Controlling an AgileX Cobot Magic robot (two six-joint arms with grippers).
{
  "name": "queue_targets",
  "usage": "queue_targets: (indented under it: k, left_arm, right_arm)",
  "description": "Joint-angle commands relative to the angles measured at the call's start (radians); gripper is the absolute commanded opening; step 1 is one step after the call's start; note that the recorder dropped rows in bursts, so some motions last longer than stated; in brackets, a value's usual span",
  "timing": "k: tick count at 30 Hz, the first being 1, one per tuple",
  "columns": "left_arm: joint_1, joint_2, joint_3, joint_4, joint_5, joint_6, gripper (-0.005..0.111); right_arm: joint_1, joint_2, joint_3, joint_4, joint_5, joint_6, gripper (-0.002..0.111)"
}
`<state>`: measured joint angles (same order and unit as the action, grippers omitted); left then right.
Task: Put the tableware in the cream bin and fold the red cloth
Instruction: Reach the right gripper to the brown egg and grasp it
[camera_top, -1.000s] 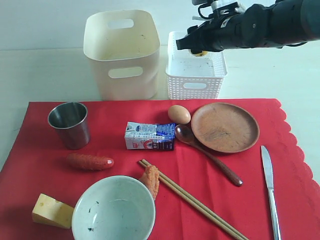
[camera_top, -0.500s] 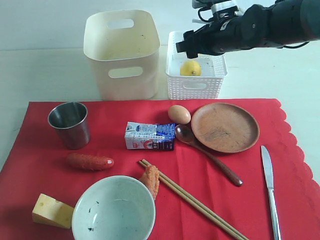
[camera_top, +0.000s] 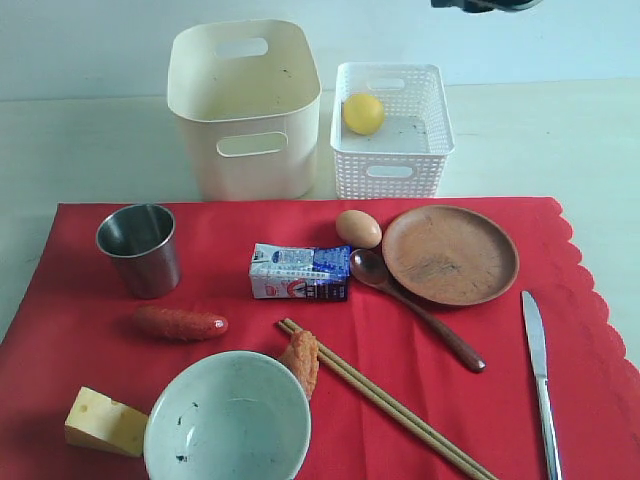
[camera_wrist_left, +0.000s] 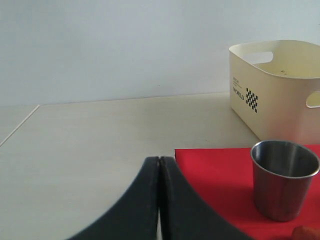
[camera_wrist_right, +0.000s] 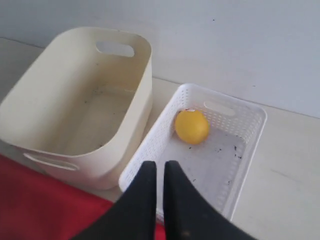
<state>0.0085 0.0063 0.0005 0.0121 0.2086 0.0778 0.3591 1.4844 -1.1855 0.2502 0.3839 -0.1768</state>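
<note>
Now the steel cup (camera_top: 140, 248), bowl (camera_top: 228, 418), plate (camera_top: 450, 253), spoon (camera_top: 420, 312), chopsticks (camera_top: 380, 392) and knife (camera_top: 540, 380) sit on the red cloth (camera_top: 220, 225) filling the lower frame, the cream bin (camera_top: 250, 170) just beyond it at upper centre-left beside the white basket (camera_top: 390, 178) with its lemon (camera_top: 363, 113) — left claw (camera_wrist_left: 159, 160) and right claw (camera_wrist_right: 159, 165) both clenched, gripping nothing.

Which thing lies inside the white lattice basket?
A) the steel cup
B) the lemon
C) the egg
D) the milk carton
B: the yellow lemon lies in the white lattice basket, while the egg rests on the red cloth.
</note>
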Motion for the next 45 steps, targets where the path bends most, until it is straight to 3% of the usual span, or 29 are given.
queue_targets:
  k: [1,6,11,21,26,30,33,36,45]
  left_arm:
    - [0.003,-0.006,-0.001,0.004,-0.007,-0.005,0.000]
    - [0.003,-0.006,-0.001,0.004,-0.007,-0.005,0.000]
    - [0.003,-0.006,-0.001,0.004,-0.007,-0.005,0.000]
    - [0.003,-0.006,-0.001,0.004,-0.007,-0.005,0.000]
    - [0.003,-0.006,-0.001,0.004,-0.007,-0.005,0.000]
    - [0.003,-0.006,-0.001,0.004,-0.007,-0.005,0.000]
    - [0.003,-0.006,-0.001,0.004,-0.007,-0.005,0.000]
    - [0.003,-0.006,-0.001,0.004,-0.007,-0.005,0.000]
    - [0.003,-0.006,-0.001,0.004,-0.007,-0.005,0.000]
  right_arm:
    - [0.035,-0.174,0.165,0.045,-0.020,-0.005,0.000]
    - [0.141,-0.338,0.436,0.087,-0.155,-0.010,0.000]
    - [0.257,-0.334,0.613,0.090,-0.327,-0.015,0.000]
    - [0.287,-0.048,0.657,0.135,-0.545,0.103,0.001]
    - [0.287,0.062,0.596,0.107,-0.596,0.079,0.016]
    - [0.269,0.153,0.491,0.090,-0.593,-0.032,0.039]
    - [0.243,0.232,0.400,0.090,-0.514,-0.072,0.050]
    - [0.210,0.314,0.306,0.086,-0.408,-0.120,0.051]
    - [0.140,0.456,0.156,0.086,-0.310,-0.118,0.051]
